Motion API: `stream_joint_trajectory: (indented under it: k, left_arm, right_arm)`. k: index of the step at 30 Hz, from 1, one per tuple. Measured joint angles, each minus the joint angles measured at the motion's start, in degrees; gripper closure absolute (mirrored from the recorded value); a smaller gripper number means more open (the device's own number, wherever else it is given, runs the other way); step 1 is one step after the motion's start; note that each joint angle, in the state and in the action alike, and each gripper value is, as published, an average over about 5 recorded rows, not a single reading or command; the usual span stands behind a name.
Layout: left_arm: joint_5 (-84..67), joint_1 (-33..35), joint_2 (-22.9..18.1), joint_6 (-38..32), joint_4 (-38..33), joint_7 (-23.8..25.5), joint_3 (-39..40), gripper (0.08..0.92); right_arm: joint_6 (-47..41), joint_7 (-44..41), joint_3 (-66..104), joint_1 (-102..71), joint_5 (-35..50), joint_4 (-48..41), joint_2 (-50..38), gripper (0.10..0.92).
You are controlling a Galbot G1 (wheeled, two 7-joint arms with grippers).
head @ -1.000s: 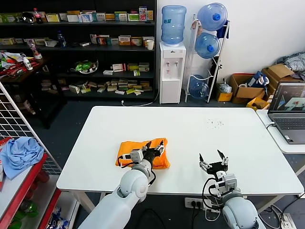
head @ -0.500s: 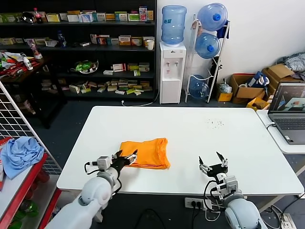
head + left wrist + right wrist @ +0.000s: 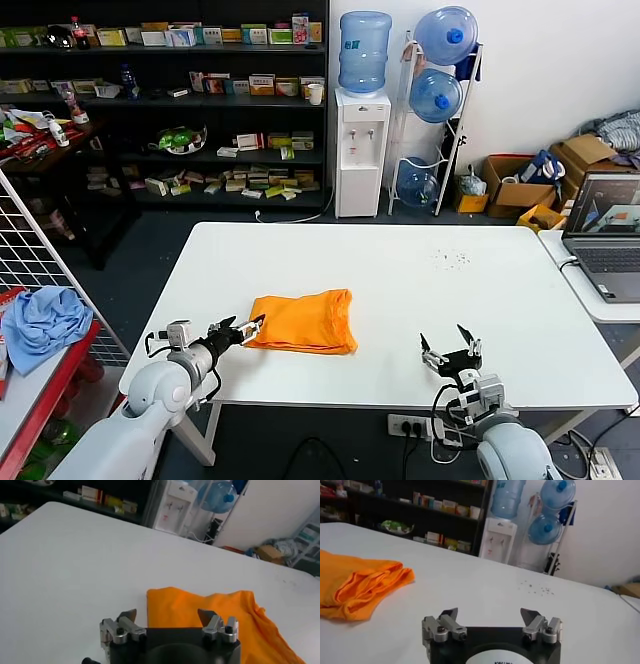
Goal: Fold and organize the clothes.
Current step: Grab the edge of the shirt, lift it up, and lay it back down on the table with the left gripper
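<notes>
The orange T-shirt (image 3: 305,321) lies folded into a compact rectangle on the white table (image 3: 400,270), left of centre near the front edge. No lettering shows. My left gripper (image 3: 238,327) is open and empty, just off the shirt's left edge, low over the table. In the left wrist view the gripper (image 3: 167,616) is open with the shirt (image 3: 220,615) just beyond the fingertips. My right gripper (image 3: 450,346) is open and empty near the front edge, well right of the shirt. In the right wrist view the gripper (image 3: 490,615) is open and the shirt (image 3: 357,582) lies far off to the side.
A wire rack with a light blue cloth (image 3: 40,322) stands at the left of the table. A side table with a laptop (image 3: 604,215) is at the right. Shelves, a water dispenser (image 3: 361,150) and bottle rack stand behind the table.
My left gripper has drawn back off the shirt, moving left and toward the front edge, and is now beside its left edge. The shirt stays folded. The right gripper has barely moved.
</notes>
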Motion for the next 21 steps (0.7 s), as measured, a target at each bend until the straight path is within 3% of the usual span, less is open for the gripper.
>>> stream_joint_trajectory:
  k: [21]
  left_arm:
    - [3.6, -4.4, -3.4, 1.8, 8.6, 5.4, 1.5, 0.177]
  right_arm:
    - [-0.8, 0.0, 0.0, 0.0, 1.1, 1.4, -0.6, 0.203]
